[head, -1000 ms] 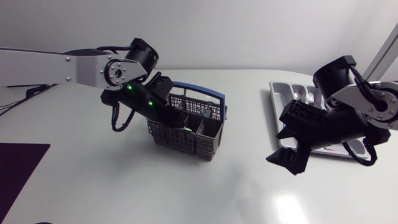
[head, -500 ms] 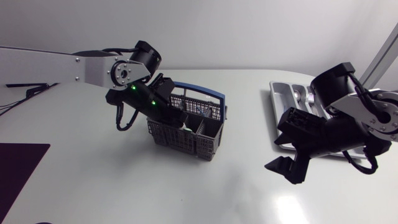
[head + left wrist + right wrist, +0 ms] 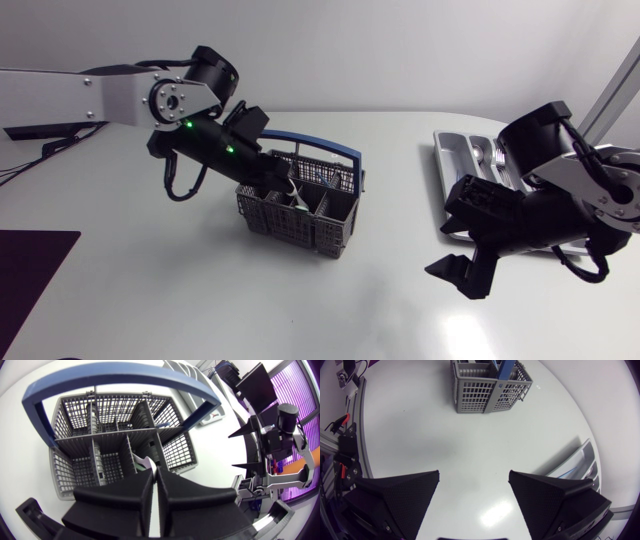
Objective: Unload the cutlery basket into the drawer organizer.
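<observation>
White table (image 3: 150,290) carries a grey basket (image 3: 318,215) with a blue handle at its middle, nearer the far edge. The left gripper (image 3: 280,190) dips into the basket, its jaws nearly together and pinching a thin white cutlery piece (image 3: 148,463) of a kind I cannot make out. The organizer (image 3: 452,165) lies by the right edge. Beside its near corner the right gripper (image 3: 462,275) hangs over bare table, jaws wide apart.

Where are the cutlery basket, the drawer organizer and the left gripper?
cutlery basket (image 3: 288,224), head view, grey mesh front wall.
drawer organizer (image 3: 450,160), head view, bare compartment nearest the basket.
left gripper (image 3: 155,471), left wrist view, midway between its fingertips.
</observation>
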Action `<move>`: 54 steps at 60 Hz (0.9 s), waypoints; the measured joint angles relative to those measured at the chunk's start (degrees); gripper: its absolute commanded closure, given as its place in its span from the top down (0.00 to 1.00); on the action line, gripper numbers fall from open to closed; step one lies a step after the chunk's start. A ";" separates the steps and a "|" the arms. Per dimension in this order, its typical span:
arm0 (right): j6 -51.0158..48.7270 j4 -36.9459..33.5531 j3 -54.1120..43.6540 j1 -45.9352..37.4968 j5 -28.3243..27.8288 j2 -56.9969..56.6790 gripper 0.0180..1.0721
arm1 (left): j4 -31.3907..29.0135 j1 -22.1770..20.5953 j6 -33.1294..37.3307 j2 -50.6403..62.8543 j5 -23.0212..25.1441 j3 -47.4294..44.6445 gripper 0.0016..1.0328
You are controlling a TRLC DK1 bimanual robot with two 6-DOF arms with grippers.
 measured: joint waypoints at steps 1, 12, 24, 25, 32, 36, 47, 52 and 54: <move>0.02 0.00 0.00 0.00 0.04 0.00 0.95 | -0.15 0.11 0.00 -0.44 0.50 0.00 0.04; 0.96 -0.02 0.00 0.83 0.37 -1.31 0.95 | -3.21 2.14 -0.02 -6.34 5.01 0.00 0.04; 1.53 -0.02 0.02 1.46 0.37 -4.87 0.95 | -6.95 3.52 1.03 -14.19 8.20 0.00 0.04; 1.53 -0.02 0.02 1.64 0.35 -5.33 0.95 | -7.13 3.52 1.44 -14.75 8.22 0.00 0.04; 1.53 -0.02 0.02 3.98 0.35 -8.33 0.95 | -8.24 2.56 4.81 -18.14 8.28 -0.09 0.04; 1.53 -0.02 0.02 5.57 0.35 -10.14 0.95 | -8.90 1.01 7.48 -19.37 8.28 -0.63 0.04; 1.66 0.04 0.02 9.40 0.37 -13.05 0.95 | -9.42 -4.76 14.56 -20.28 8.41 -3.67 0.04; 2.34 0.42 0.02 11.52 0.48 -13.16 0.95 | -9.40 -7.28 18.10 -20.28 8.39 -5.01 0.04; 2.45 0.85 0.02 12.66 0.68 -13.14 0.95 | -9.38 -8.22 19.63 -20.28 8.39 -5.44 0.04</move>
